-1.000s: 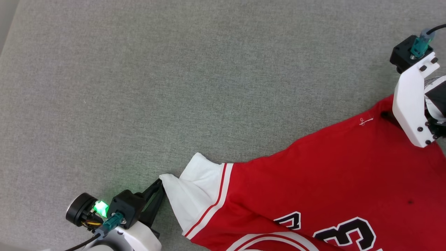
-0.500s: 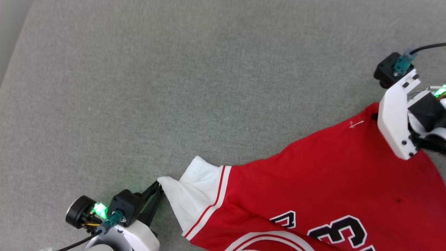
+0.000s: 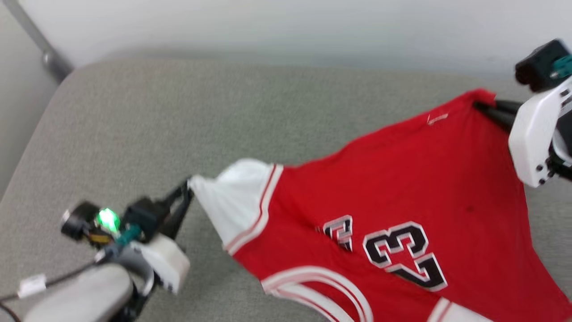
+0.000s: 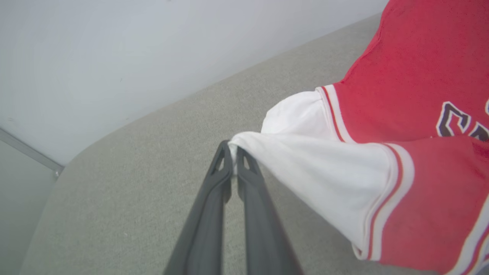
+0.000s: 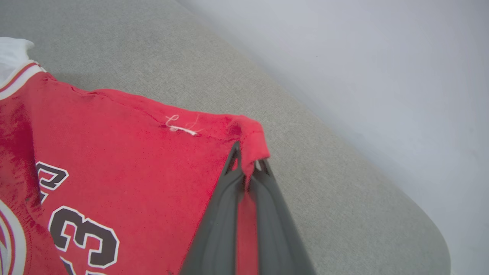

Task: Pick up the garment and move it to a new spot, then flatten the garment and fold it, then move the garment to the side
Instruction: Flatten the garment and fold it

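The red jersey T-shirt with white sleeves and black lettering (image 3: 402,179) hangs stretched, seemingly partly lifted, over the grey fabric surface (image 3: 156,116). At eight o'clock the left gripper (image 4: 233,151) pinches its sleeve tip. At two o'clock the right gripper (image 5: 246,162) clamps a red hem corner.

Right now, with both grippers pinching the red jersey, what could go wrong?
1. The left gripper pinches only the very tip of the white sleeve, so a pull could slip it free.
2. The right gripper holds a small bunched corner of the garment, which might also slip.
3. The cloth between them shows folds, so it may land creased on the grey cushion.
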